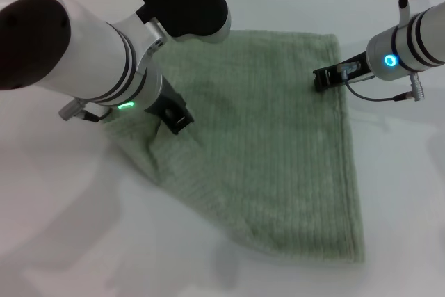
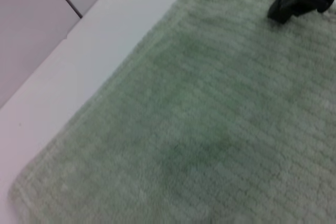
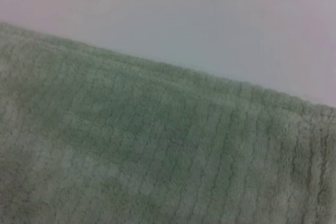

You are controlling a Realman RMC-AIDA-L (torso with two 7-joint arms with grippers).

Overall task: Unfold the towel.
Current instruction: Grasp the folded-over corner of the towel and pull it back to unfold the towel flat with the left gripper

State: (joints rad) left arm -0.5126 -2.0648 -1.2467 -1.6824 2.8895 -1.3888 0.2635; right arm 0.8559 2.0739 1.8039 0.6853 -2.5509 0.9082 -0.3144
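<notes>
You are keeping the towel lying mostly spread on the white table, your left gripper pinching its bunched left edge, apparently to draw it flat, your right gripper, finger state unclear, steadying the opposite side.

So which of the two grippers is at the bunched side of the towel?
The left gripper: the towel puckers there, while around the right gripper it lies flat.

The towel is lying spread on the worktop, reaching from the far middle toward the near right. The left gripper is holding up its left edge, the right gripper resting on its far right edge.
</notes>
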